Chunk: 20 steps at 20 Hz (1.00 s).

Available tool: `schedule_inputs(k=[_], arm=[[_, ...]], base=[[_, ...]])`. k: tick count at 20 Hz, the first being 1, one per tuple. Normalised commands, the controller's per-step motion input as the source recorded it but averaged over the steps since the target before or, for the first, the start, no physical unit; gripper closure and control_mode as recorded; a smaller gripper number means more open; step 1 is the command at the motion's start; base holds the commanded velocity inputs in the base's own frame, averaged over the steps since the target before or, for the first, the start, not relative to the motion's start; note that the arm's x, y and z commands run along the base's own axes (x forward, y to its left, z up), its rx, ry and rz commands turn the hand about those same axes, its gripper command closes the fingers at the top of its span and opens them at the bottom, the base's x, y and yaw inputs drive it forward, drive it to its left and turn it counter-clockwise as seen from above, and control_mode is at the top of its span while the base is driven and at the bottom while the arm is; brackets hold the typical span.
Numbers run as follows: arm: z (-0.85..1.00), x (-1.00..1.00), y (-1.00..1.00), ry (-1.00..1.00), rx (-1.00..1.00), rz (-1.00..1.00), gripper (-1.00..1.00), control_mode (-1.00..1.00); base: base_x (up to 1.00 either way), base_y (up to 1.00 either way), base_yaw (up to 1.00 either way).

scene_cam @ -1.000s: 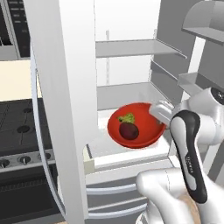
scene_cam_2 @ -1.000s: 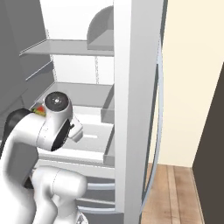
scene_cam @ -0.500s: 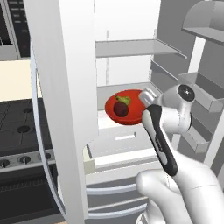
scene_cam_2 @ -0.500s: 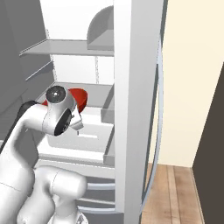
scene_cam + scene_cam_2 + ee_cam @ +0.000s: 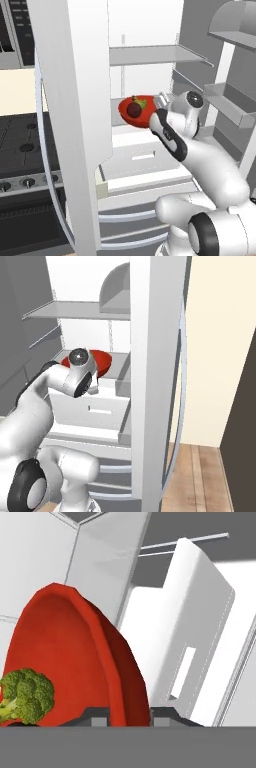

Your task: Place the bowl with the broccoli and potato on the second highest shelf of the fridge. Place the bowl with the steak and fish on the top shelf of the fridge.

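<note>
A red bowl (image 5: pixel 131 116) hangs inside the open white fridge (image 5: pixel 75 100), with the dark maroon potato (image 5: pixel 134 109) and the yellow-green broccoli (image 5: pixel 141 102) in it. My gripper (image 5: pixel 160 102) is shut on the bowl's right rim. The bowl is a little above the second highest shelf (image 5: pixel 117 131) and well under the top shelf (image 5: pixel 155 54). In the hand view the bowl's rim (image 5: pixel 107 657) runs down between my fingertips (image 5: pixel 100 719), and the broccoli (image 5: pixel 27 694) lies at the lower left. The right base view shows the bowl (image 5: pixel 102 361) behind my wrist. The steak and the fish are out of view.
A white drawer (image 5: pixel 142 155) sits below the bowl. Grey door bins (image 5: pixel 227 107) line the open door on the right, close to my arm. The fridge's other door (image 5: pixel 70 125) stands in front on the left, with a dark stove (image 5: pixel 25 155) beyond it.
My arm has raised the bowl and carried it deeper into the fridge, from low over the drawer to the level just above the second highest shelf. The grip on it stays shut.
</note>
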Motion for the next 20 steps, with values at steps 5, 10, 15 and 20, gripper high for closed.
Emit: schedule_inputs(k=[5,10,15,20], arm=[[-0.06,0.85,0.00,0.14,-0.03,-0.02,1.00,-1.00],[-0.13,0.88,0.00,0.06,-0.03,-0.03,1.00,-1.00],[-0.31,0.67,0.00,0.00,-0.02,-0.03,1.00,-1.00],[-0.27,0.66,0.05,-0.05,-0.03,-0.05,1.00,-1.00]], base=[[0.00,0.00,0.00],[0.00,0.00,0.00],[0.00,0.00,0.00],[0.00,0.00,0.00]])
